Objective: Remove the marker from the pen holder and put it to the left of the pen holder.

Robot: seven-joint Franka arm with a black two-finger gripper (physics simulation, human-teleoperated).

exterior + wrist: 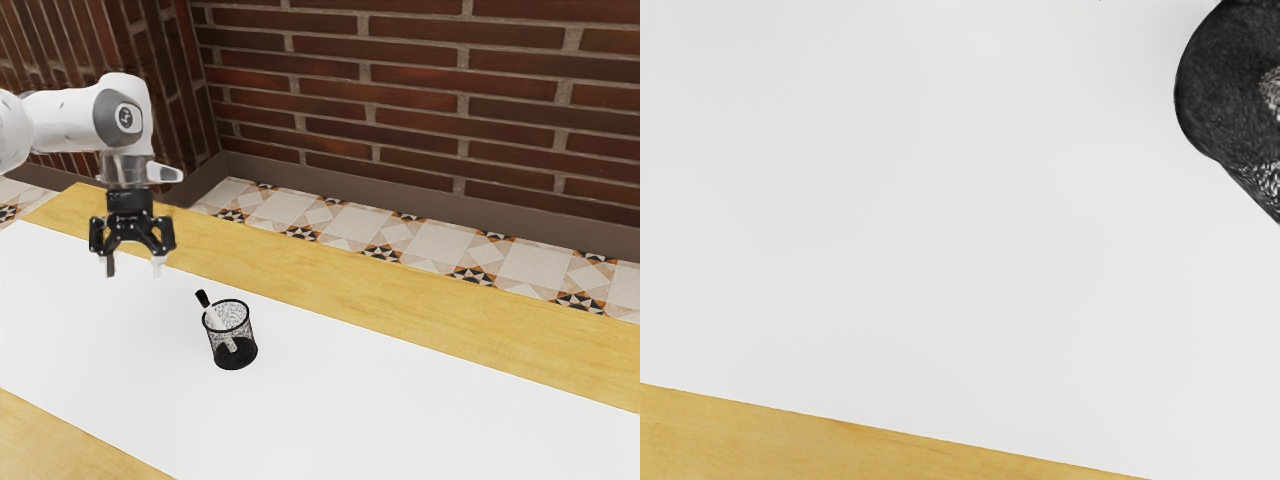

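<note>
Claw [133, 266] is spread wide, empty; the white marker [211, 315] is propped aslant in the holder [236, 356], black end up.

Arm [60, 120]: white, rounded housings; grey joint cap [103, 119] with round marking [125, 117]; metallic-grey wrist section [125, 170]. Two-finger gripper [133, 267]: black, angular, jointed.

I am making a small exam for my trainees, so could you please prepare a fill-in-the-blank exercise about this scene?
The top end of the marker is colored ____.
The mesh pen holder stands on the ____ part of the table.
With nothing gripped, the hand is not shut but ____.
The wall beyond the table is built of reddish ____.

Missing words: black; white; open; bricks.
</note>
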